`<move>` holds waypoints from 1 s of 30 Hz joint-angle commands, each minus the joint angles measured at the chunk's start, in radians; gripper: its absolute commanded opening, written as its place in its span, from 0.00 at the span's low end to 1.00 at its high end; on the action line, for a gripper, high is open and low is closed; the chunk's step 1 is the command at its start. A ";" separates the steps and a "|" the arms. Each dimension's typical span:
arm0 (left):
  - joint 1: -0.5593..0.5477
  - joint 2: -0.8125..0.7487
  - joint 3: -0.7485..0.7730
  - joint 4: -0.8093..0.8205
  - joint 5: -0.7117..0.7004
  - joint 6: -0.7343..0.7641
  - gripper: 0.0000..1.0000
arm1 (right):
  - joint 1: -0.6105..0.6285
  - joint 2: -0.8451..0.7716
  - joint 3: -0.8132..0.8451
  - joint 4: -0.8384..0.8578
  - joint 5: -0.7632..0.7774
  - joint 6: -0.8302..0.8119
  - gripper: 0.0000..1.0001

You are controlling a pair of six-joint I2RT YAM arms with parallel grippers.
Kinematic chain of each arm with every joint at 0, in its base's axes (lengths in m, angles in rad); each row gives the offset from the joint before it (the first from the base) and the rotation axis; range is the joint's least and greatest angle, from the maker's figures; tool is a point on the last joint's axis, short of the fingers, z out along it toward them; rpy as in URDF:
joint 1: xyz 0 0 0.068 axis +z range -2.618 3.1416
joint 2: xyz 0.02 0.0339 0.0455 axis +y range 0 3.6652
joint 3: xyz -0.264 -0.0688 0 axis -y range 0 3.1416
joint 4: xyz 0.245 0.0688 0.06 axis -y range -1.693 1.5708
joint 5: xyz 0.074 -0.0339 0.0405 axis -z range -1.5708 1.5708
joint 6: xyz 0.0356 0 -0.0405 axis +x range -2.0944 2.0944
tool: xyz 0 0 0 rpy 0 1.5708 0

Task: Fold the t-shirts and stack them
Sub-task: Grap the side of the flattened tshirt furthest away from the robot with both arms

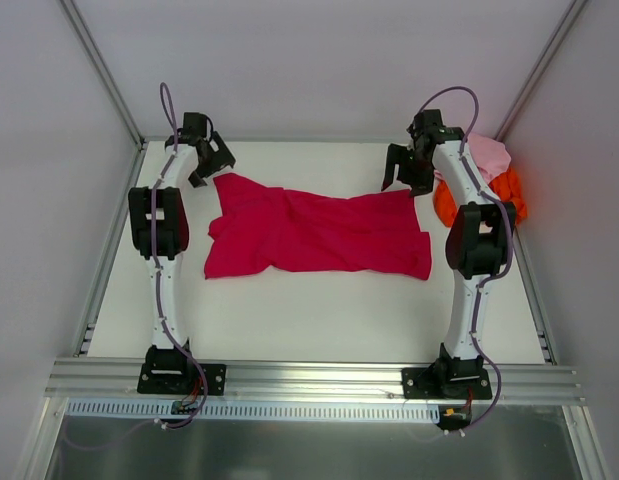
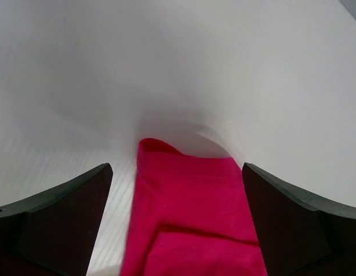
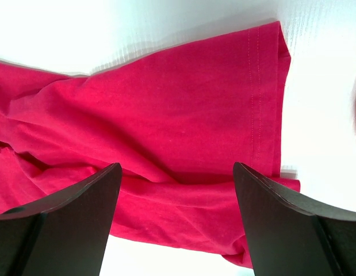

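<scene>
The white table (image 1: 319,320) takes up most of the overhead view, with pale walls on three sides. Across its middle lies the crimson-magenta t-shirt (image 1: 314,235). It is spread sideways and rumpled, with creases running through its centre.

In the far right corner, partly behind the right arm, sits the bright orange t-shirt (image 1: 509,195) in a bunched heap. The pale pink t-shirt (image 1: 492,152) is crumpled against its far side. A strip of white table shows in the gap, so the orange cloth does not touch the crimson one.

The left gripper (image 1: 215,170) is at the crimson shirt's far left corner. Its jaws are spread wide and hold nothing. In its wrist view a narrow hemmed tip of the cloth lies on the table between the dark fingers (image 2: 62,213).

The right gripper (image 1: 407,178) is over the far right corner, also spread and empty. Its wrist view shows the double-stitched edge of the shirt (image 3: 166,121) flat beneath the fingers (image 3: 281,218).
</scene>
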 commanded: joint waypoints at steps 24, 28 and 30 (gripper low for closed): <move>0.065 0.062 0.063 0.013 0.263 0.045 0.68 | -0.004 -0.095 0.017 -0.004 -0.009 -0.017 0.84; 0.065 0.065 0.062 0.005 0.282 0.043 0.47 | -0.004 -0.101 0.021 -0.004 -0.004 -0.017 0.84; 0.067 0.067 0.063 -0.001 0.283 0.043 0.32 | -0.003 -0.104 0.022 -0.004 -0.002 -0.017 0.84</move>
